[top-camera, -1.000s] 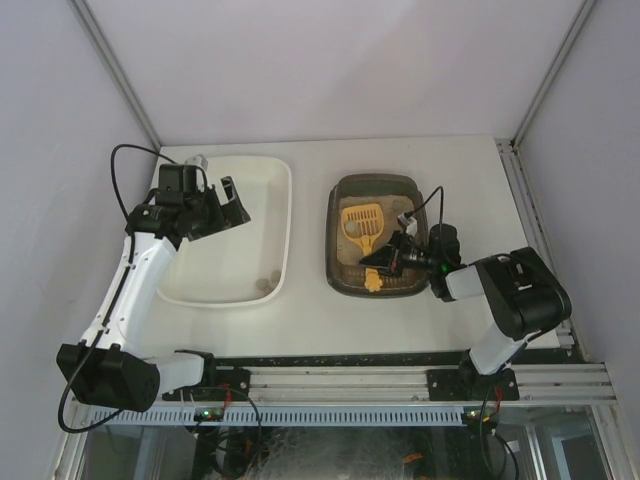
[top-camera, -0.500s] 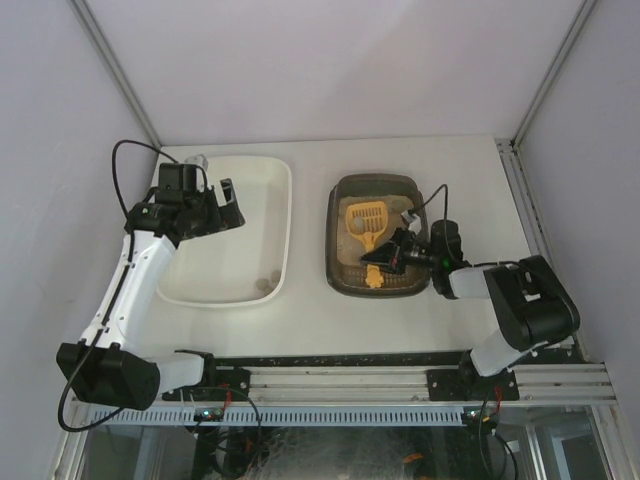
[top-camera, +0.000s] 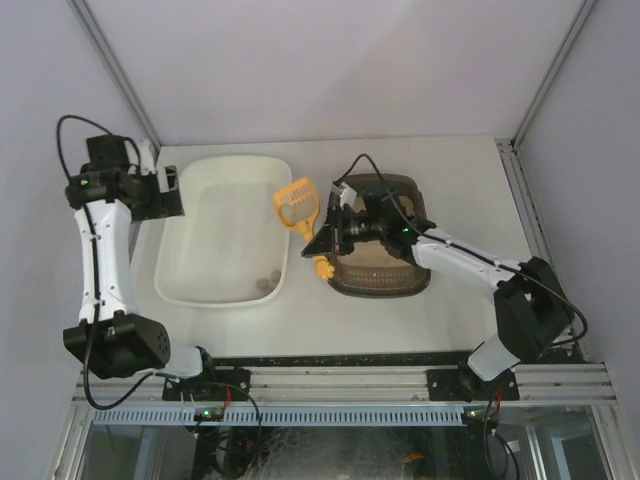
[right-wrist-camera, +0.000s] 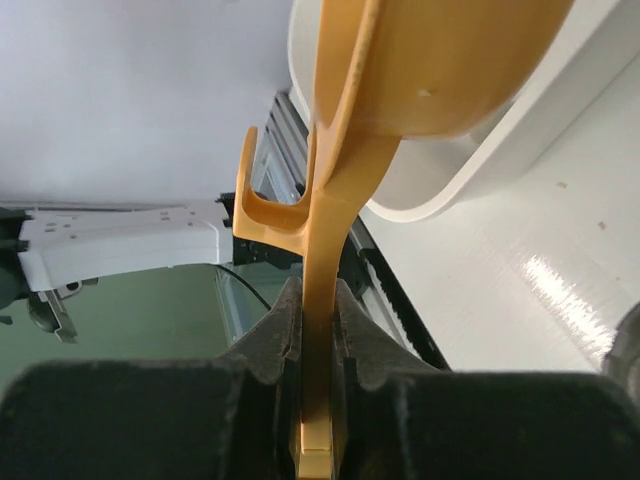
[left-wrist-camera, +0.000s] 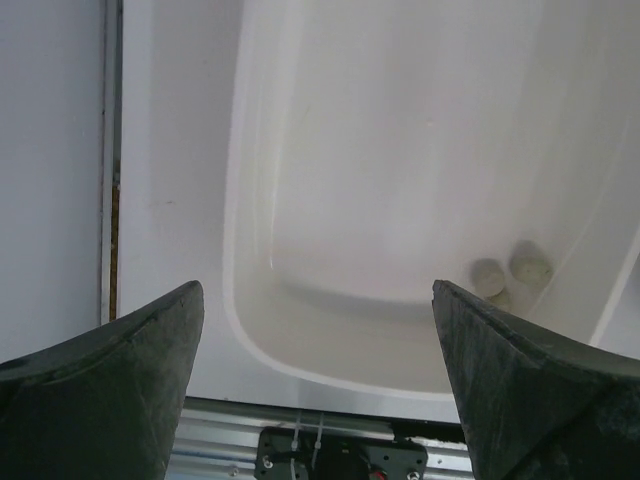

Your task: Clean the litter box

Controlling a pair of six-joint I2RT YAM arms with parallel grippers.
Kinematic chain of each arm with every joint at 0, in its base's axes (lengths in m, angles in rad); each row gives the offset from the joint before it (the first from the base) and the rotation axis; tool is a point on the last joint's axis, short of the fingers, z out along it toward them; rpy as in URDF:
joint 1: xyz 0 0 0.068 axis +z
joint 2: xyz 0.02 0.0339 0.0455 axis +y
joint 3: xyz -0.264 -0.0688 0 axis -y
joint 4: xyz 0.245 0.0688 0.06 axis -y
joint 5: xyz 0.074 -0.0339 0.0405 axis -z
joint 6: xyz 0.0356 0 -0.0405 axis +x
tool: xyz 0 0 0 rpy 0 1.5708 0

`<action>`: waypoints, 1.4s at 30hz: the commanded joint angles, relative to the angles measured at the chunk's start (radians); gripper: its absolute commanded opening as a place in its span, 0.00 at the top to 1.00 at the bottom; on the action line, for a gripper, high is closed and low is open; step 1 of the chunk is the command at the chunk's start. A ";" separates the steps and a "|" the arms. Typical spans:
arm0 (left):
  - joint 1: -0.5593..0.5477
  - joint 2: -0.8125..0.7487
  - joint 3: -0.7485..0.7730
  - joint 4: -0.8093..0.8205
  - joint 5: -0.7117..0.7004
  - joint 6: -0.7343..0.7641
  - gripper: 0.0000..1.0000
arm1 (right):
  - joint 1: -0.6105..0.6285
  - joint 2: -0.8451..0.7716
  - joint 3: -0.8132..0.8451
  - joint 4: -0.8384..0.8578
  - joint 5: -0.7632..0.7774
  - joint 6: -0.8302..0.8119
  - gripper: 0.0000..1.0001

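Litter box beside white tub, right claw clamped on yellow scoop, left claw apart.

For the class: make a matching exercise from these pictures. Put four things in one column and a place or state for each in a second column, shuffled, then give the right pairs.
Column one
1. yellow scoop
2. litter box
3. grey clumps
4. left claw

Column two
A. open, holding nothing
B. lying inside the white tub
C. clamped by its handle in the right claw
D. standing to the right of the white tub

Pairs: 1-C, 2-D, 3-B, 4-A
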 commanded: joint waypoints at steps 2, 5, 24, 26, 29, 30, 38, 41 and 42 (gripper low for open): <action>0.203 0.074 0.104 -0.097 0.235 0.047 0.00 | 0.127 0.142 0.207 -0.252 0.109 -0.089 1.00; 0.264 0.094 0.103 -0.110 0.301 0.053 0.00 | 0.239 0.230 0.414 -0.502 0.290 -0.243 1.00; 0.272 0.111 0.101 -0.111 0.338 0.152 0.00 | 0.611 0.631 1.110 -1.150 1.390 -0.688 1.00; 0.272 0.092 0.099 -0.089 0.343 0.152 0.00 | 0.610 0.624 1.097 -1.135 1.402 -0.702 1.00; 0.271 0.088 0.118 -0.045 0.290 0.107 0.00 | 0.611 0.617 1.085 -1.117 1.416 -0.725 1.00; 0.271 0.108 0.152 -0.079 0.314 0.151 0.00 | 0.613 0.617 1.084 -1.116 1.429 -0.729 1.00; 0.122 0.313 0.468 -0.280 0.374 0.280 0.00 | 0.520 0.322 0.823 -1.035 1.375 -0.572 1.00; -0.054 0.396 0.587 -0.272 0.214 0.271 0.04 | 0.414 0.074 0.599 -0.964 1.274 -0.486 1.00; -0.110 0.444 0.631 -0.269 0.169 0.276 0.08 | 0.371 0.006 0.511 -0.944 1.235 -0.449 1.00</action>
